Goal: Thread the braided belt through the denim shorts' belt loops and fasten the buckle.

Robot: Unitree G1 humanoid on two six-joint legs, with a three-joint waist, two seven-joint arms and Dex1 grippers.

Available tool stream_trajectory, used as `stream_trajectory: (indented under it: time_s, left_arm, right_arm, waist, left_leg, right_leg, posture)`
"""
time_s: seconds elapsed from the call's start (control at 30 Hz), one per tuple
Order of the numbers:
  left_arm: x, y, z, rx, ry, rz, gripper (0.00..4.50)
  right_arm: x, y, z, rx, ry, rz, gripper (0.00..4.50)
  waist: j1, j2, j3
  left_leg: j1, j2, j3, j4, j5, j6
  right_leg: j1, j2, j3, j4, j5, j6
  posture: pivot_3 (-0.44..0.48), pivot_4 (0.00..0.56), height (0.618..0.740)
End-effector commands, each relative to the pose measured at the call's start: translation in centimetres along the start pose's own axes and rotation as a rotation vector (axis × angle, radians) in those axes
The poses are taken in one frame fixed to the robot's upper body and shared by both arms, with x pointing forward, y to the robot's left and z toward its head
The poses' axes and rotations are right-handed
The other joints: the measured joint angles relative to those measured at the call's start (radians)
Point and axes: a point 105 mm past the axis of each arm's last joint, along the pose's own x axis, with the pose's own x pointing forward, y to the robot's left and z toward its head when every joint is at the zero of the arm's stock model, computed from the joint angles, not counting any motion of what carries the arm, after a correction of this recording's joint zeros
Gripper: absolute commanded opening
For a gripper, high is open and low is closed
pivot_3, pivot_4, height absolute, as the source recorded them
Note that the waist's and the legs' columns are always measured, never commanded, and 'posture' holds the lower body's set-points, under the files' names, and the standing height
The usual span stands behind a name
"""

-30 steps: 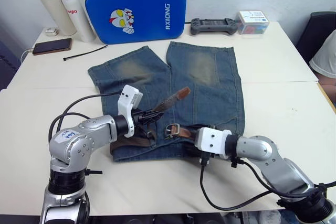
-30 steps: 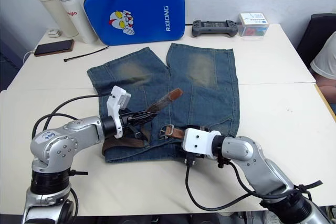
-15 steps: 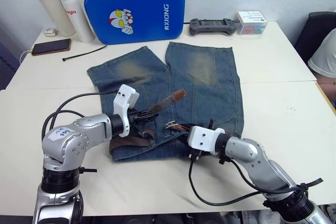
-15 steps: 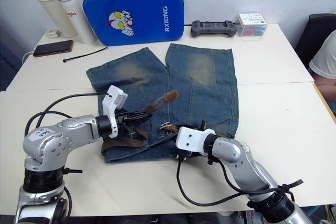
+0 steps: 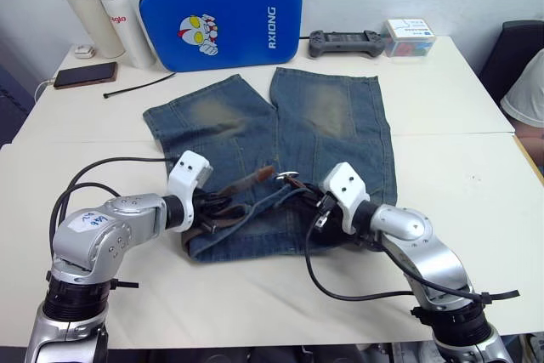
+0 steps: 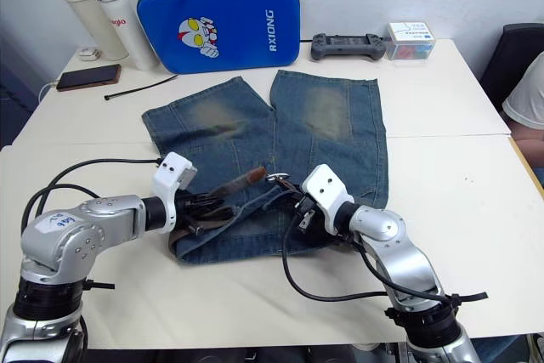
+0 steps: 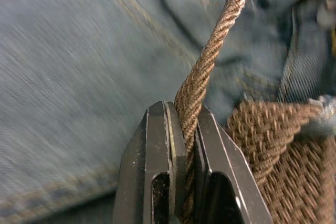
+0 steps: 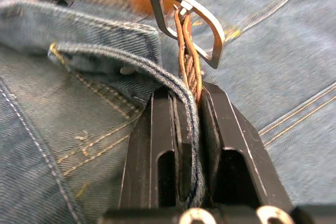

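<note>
The threading looked largely done and the fastening not yet: most of the braided belt lay bunched along the waistband of the denim shorts, which were spread on the tabletop with the waist toward the robot, and both belt ends met near the front, unjoined. How many belt loops had been passed could not be told.

On the left, the left claw was clamped tight on the braided strap, which ran up out of its fingers toward the tan tip held above the denim just short of the buckle.

On the right, the right claw was closed on the belt's buckle end together with a raised fold of waistband denim; the buckle stood just beyond its fingertips, open frame toward the tip.

What remained, by my judgement, was feeding the tip through the frame and seating the prong.
</note>
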Motion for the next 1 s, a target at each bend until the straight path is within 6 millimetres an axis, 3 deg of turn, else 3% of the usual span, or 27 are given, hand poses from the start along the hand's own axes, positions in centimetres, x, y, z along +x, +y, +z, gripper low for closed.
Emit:
stream_trajectory:
  time_s: [0.03, 0.37, 0.6, 0.87, 1.0]
  left_arm:
    - [-0.1, -0.8, -0.4, 0.030, 0.031, -0.028, 0.00]
    - [-0.3, -0.2, -0.3, 0.019, 0.017, 0.001, 0.00]
    - [-0.3, -1.5, -0.6, 0.030, 0.029, -0.052, 0.00]
    - [-0.2, -1.3, -0.4, 0.025, 0.017, -0.040, 0.00]
    - [0.3, -1.5, -0.1, 0.032, 0.012, -0.047, 0.00]
  right_arm:
    - [-0.7, -1.3, 2.1, -0.001, -0.059, -0.070, 0.01]
    - [-0.6, -2.0, 2.3, 0.090, -0.048, -0.134, 0.01]
    - [-0.5, -2.2, 1.4, 0.251, -0.010, -0.190, 0.01]
    - [-0.5, -2.2, 1.6, 0.337, -0.008, -0.207, 0.01]
    - [-0.3, -1.3, 2.1, 0.248, 0.010, -0.159, 0.01]
  waist:
    - [0.000, 0.000, 0.000]
    - [0.000, 0.000, 0.000]
    - [-0.001, 0.000, 0.000]
    - [-0.003, 0.000, 0.000]
    - [-0.004, 0.000, 0.000]
  left_leg:
    - [0.000, 0.000, 0.000, 0.000, 0.000, 0.000]
    - [0.000, 0.000, 0.001, 0.000, 0.000, 0.000]
    - [0.000, 0.000, 0.001, 0.000, 0.000, 0.000]
    - [0.000, 0.000, 0.001, -0.001, 0.000, 0.000]
    - [0.000, 0.000, 0.002, -0.001, 0.000, 0.000]
  right_leg:
    - [0.000, 0.000, 0.000, 0.000, 0.000, 0.000]
    - [-0.001, 0.000, 0.001, 0.001, 0.000, 0.000]
    - [-0.001, 0.000, 0.001, 0.001, 0.000, 0.000]
    - [-0.001, 0.000, 0.001, 0.001, 0.000, 0.000]
    - [-0.001, 0.000, 0.001, 0.001, 0.000, 0.000]
  posture:
    - [0.000, 0.150, 0.740]
    - [0.000, 0.150, 0.740]
    - [0.000, 0.150, 0.740]
    - [0.000, 0.150, 0.740]
    - [0.000, 0.150, 0.740]
